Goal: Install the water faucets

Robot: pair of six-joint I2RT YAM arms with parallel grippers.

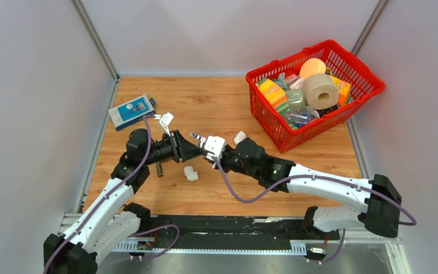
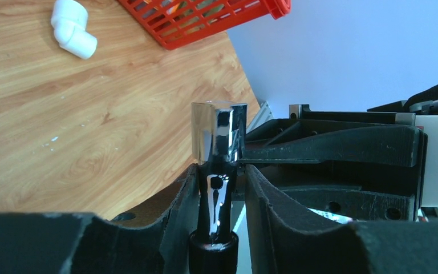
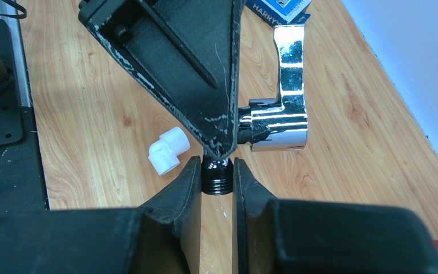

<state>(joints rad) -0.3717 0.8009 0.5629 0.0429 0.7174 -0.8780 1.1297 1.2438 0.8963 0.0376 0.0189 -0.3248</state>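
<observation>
The shiny chrome faucet [image 1: 197, 137] is held above the table between both grippers. My left gripper [image 2: 219, 182] is partly open around its dark neck, with the chrome head [image 2: 219, 131] standing above the fingers. My right gripper [image 3: 217, 171] is shut on its black threaded end [image 3: 217, 178]; the chrome body and handle [image 3: 282, 114] stick out to the right. In the top view the left gripper [image 1: 195, 150] and right gripper [image 1: 206, 154] meet tip to tip. The dark grey L-shaped faucet [image 1: 159, 169] lies on the table below the left gripper.
One white elbow fitting [image 1: 191, 173] lies just in front of the grippers and shows in the right wrist view [image 3: 168, 150]; another [image 1: 239, 137] lies nearer the red basket [image 1: 342, 57] full of items. A blue box [image 1: 130, 111] sits at the back left.
</observation>
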